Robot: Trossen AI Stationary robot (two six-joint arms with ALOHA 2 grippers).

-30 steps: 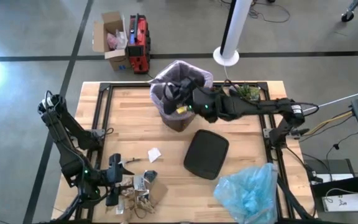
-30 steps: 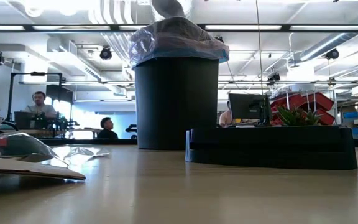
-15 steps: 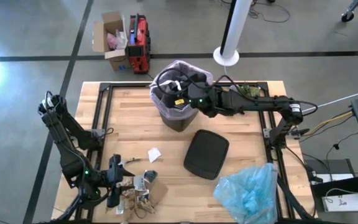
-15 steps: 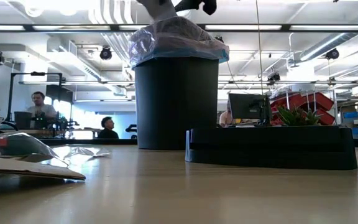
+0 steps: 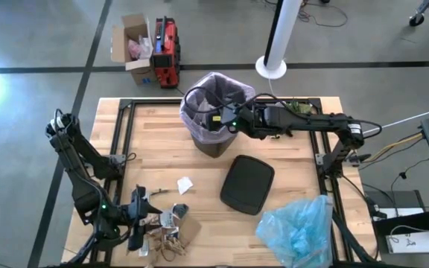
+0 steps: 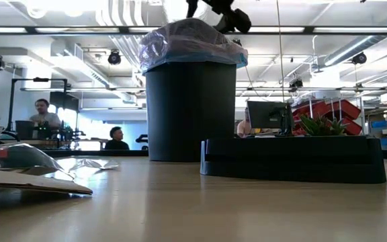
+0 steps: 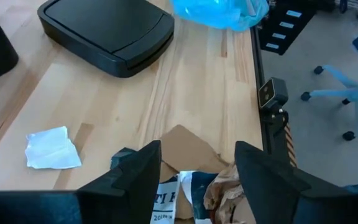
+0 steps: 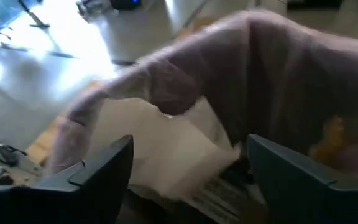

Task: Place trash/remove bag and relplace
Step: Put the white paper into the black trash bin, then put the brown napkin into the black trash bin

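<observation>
The black bin (image 5: 213, 138) stands at the table's far middle, lined with the pale pink bag (image 5: 216, 80), whose rim is folded over the bin's edge (image 6: 190, 40). My right gripper (image 5: 226, 119) hangs open over the bin's mouth (image 8: 188, 168). White paper (image 8: 160, 146) lies inside the bag below it. The trash heap (image 5: 168, 227) of brown paper and wrappers lies at the near left. My left gripper (image 5: 147, 216) hovers open just above the heap (image 7: 191, 186), one finger on either side. The light blue bag (image 5: 298, 227) rests at the near right.
The bin's black lid (image 5: 247, 184) lies flat in the table's middle. A white scrap (image 5: 185, 184) lies alone beyond the heap. A black-and-green clump (image 5: 296, 109) sits at the far right edge. People sit in the room behind (image 6: 42, 114).
My right gripper, over the bin, has tipped downward, drawn back a little toward the table's right and let go of a piece of white paper. The paper has dropped from above the rim into the bag.
</observation>
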